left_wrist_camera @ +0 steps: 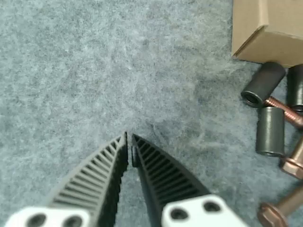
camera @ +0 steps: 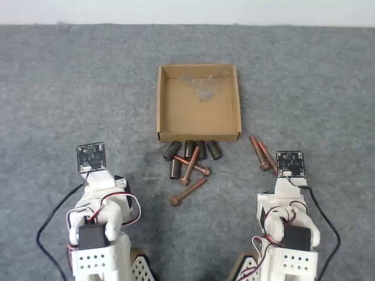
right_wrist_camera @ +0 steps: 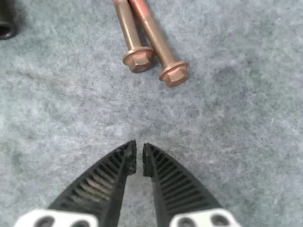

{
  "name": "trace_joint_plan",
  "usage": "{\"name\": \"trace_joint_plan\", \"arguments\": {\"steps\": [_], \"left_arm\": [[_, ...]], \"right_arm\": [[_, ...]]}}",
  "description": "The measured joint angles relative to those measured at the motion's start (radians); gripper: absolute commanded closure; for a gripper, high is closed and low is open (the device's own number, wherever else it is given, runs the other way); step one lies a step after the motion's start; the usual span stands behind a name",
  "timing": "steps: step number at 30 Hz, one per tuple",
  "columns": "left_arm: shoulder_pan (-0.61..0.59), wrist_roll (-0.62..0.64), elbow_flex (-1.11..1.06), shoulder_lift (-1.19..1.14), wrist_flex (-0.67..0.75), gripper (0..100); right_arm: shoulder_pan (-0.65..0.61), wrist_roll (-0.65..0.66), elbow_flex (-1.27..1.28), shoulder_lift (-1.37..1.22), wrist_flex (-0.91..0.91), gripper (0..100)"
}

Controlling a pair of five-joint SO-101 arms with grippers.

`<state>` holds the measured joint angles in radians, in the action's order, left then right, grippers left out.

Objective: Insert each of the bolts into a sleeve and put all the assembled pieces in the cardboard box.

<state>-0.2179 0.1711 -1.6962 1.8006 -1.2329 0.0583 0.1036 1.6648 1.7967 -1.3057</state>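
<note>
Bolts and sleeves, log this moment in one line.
bolts loose | sleeves loose by box | left gripper shut | right gripper shut

My left arm (camera: 96, 228): white plastic shell with black motors and looped wires, folded low, wrist pointing forward
My left gripper (left_wrist_camera: 129, 137): black ribbed fingers (left_wrist_camera: 156, 168) drawn together, tips all but meeting
My right arm (camera: 287, 225): same white plastic build, folded low beside the left, wrist forward
My right gripper (right_wrist_camera: 139, 147): black ribbed fingers (right_wrist_camera: 165, 175) closed, a thin slit between the tips
</note>
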Motion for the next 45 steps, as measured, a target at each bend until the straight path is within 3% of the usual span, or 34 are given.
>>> {"name": "trace_joint_plan", "arguments": {"steps": [36,45], "left_arm": [[0.000,0.000,0.000,0.000,0.000,99],[0.078,0.000,0.000,0.000,0.000,99]], "right_arm": [[0.000,0.000,0.000,0.000,0.000,99.2],[0.000,0.000,0.000,0.000,0.000,99.2]]}}
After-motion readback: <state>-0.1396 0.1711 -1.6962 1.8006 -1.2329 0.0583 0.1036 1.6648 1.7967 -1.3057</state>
